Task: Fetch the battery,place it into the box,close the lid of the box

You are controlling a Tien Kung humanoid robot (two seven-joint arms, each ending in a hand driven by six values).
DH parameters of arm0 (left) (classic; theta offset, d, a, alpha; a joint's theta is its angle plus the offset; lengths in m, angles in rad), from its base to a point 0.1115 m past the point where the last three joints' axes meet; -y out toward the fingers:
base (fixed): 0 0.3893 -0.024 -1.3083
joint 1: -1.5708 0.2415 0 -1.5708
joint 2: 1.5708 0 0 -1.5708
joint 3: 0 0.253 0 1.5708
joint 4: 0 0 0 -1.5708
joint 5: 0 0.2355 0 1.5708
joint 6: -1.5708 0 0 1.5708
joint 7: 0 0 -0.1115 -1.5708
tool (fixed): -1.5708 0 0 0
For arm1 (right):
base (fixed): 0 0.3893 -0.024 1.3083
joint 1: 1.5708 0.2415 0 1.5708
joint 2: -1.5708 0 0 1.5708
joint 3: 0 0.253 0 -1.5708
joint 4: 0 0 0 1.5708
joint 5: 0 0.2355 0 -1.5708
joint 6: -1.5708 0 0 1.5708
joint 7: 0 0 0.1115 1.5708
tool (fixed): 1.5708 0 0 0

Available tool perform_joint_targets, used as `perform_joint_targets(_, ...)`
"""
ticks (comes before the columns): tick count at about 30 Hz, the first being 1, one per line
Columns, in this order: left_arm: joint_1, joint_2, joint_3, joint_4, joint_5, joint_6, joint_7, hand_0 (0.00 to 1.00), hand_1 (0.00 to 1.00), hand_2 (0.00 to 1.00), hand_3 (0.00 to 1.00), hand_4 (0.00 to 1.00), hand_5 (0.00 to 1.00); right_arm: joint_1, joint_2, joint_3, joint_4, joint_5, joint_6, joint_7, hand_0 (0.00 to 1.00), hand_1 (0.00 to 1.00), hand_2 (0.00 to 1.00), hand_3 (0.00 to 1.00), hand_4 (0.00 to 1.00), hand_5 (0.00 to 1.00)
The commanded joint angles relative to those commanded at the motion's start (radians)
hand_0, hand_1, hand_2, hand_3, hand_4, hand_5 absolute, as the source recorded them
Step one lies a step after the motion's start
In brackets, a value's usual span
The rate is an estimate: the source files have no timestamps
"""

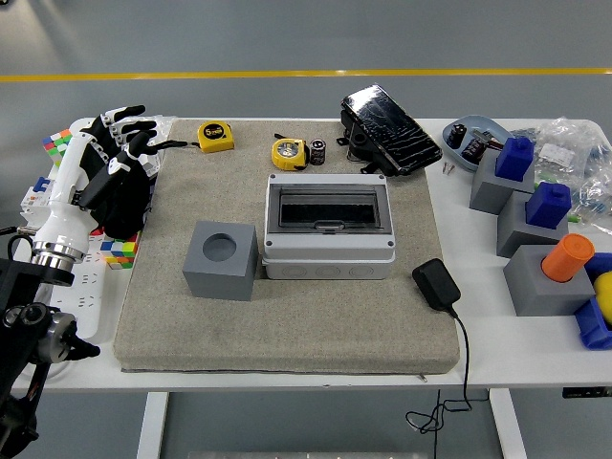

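The battery (317, 151), a small dark cylinder, lies on the grey mat (287, 325) at the back, right of a yellow tape measure (289, 153). The grey box (330, 251) stands in the middle of the mat, and its smoked lid (329, 208) lies flat over it. My left hand (122, 132) is at the table's left edge, off the mat, with fingers spread and empty, far left of the battery and box. My right hand is out of view.
A grey cube with a round hole (222, 259) stands left of the box. A second tape measure (215, 136), a black device (389, 117) and a black power adapter (436, 284) lie on the mat. Grey blocks with blue and orange pegs (535, 220) stand at the right.
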Motion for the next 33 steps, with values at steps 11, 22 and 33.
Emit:
perform_joint_targets(11, 0.007, 0.000, -0.004, 0.001, 0.014, -0.008, 0.020, 0.515, 0.664, 0.656, 0.718, 0.998, 0.589, -0.002, 0.002, 0.000, 0.000, 0.000, 0.000, 0.000, 0.640, 0.648, 0.657, 0.576, 0.975, 0.580)
perform_joint_targets(22, 0.014, -0.004, -0.014, -0.002, 0.017, -0.014, 0.025, 0.518, 0.662, 0.656, 0.720, 0.998, 0.587, -0.008, 0.006, 0.013, 0.000, -0.003, -0.001, 0.000, 0.641, 0.648, 0.658, 0.576, 0.975, 0.580)
perform_joint_targets(33, 0.012, -0.009, -0.019, -0.004, 0.020, -0.014, 0.028, 0.524, 0.661, 0.656, 0.720, 0.998, 0.584, -0.004, 0.004, 0.015, 0.000, -0.002, -0.002, 0.001, 0.642, 0.649, 0.657, 0.576, 0.975, 0.579)
